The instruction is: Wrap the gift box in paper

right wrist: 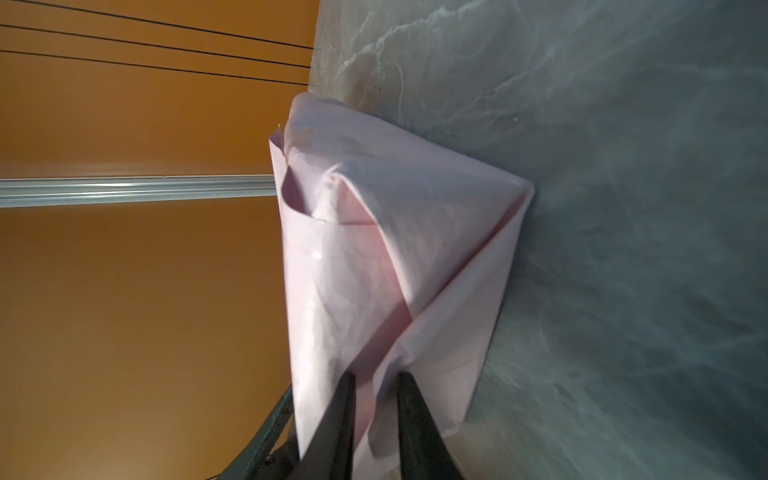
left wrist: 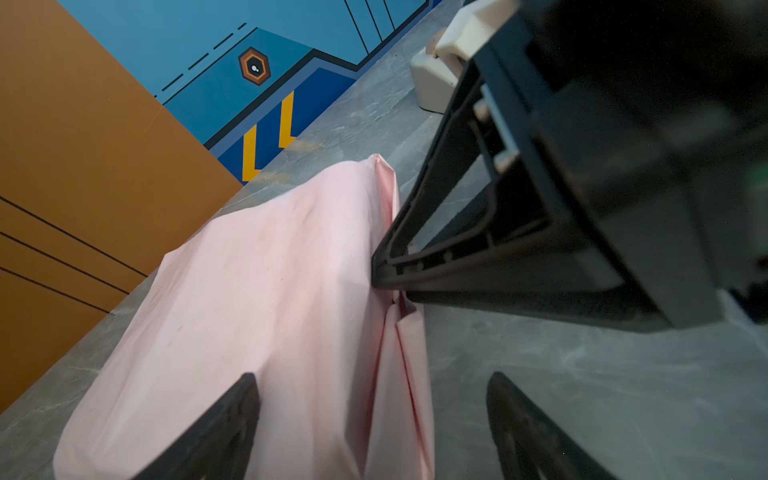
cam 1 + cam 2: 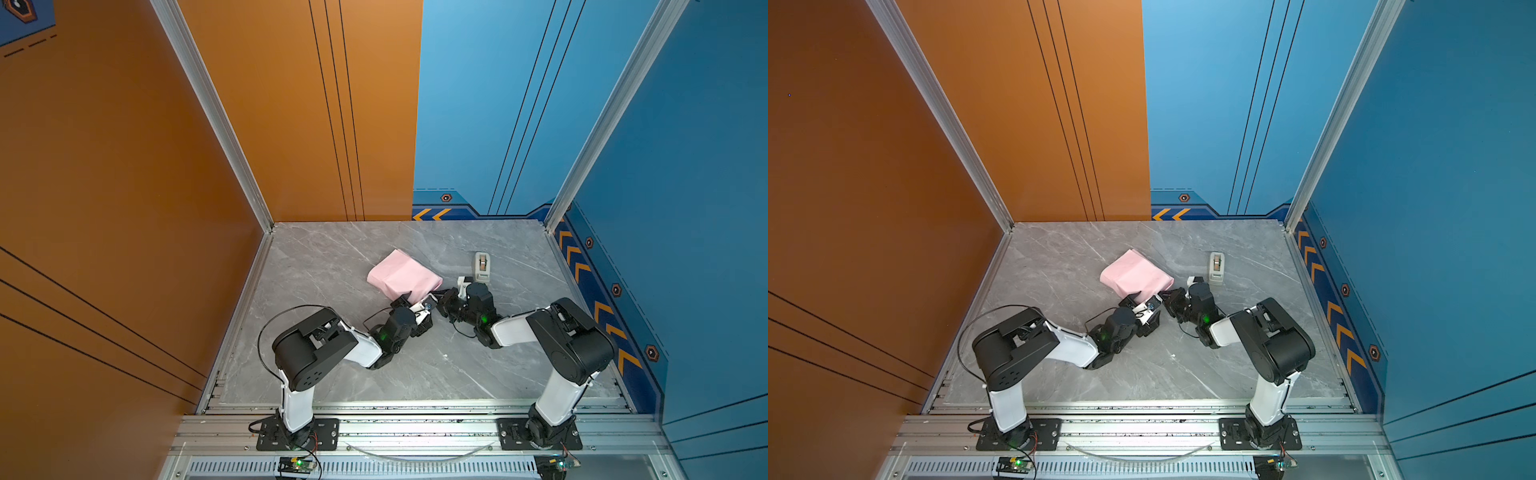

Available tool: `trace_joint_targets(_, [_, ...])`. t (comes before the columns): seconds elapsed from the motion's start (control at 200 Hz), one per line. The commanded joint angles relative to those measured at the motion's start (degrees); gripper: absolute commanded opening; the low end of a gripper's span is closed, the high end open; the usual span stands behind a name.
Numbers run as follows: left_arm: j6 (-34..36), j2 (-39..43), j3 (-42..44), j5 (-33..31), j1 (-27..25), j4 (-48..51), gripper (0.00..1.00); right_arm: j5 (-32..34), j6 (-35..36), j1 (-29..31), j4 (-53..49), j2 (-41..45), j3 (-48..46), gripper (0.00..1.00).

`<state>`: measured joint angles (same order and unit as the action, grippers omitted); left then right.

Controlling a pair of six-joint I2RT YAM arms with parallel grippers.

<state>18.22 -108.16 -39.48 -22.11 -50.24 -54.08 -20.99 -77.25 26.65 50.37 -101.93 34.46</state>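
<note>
The paper (image 3: 403,274) (image 3: 1136,274) lies near the middle of the table as a pale pink bundle with folded ends. The gift box is hidden under it. My left gripper (image 3: 417,300) (image 2: 374,382) is open, its jaws wide astride the folded end flap of the paper (image 2: 257,299). My right gripper (image 3: 435,298) (image 1: 376,376) comes in from the right at the same end. Its jaws stand a narrow gap apart, with a fold of the paper (image 1: 374,232) loose between them. In the left wrist view the right gripper (image 2: 390,282) touches the flap's crease with its tips.
A beige tape dispenser (image 3: 482,267) (image 3: 1217,268) (image 2: 432,83) stands just behind the right wrist. Orange and blue walls close off the marble table (image 3: 415,365) on the left, back and right. An aluminium rail runs along the front edge.
</note>
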Motion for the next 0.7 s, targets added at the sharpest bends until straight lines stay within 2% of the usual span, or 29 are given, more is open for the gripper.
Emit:
trace_joint_targets(0.0, [-4.35, -4.18, 0.99, -0.89, 0.46, 7.06, 0.81, -1.07, -0.94, -0.36, 3.16, -1.21, 0.08, 0.22])
trace_joint_targets(0.365, [-8.54, -7.19, 2.81, 0.18, 1.42, 3.73, 0.63, -1.42, -2.07, -0.46, 6.01, -3.24, 0.13, 0.22])
trace_joint_targets(0.696, [-10.4, -8.71, 3.53, 1.24, 2.32, 3.54, 0.55, -1.42, -1.2, -0.86, 5.93, -2.55, -0.53, 0.24])
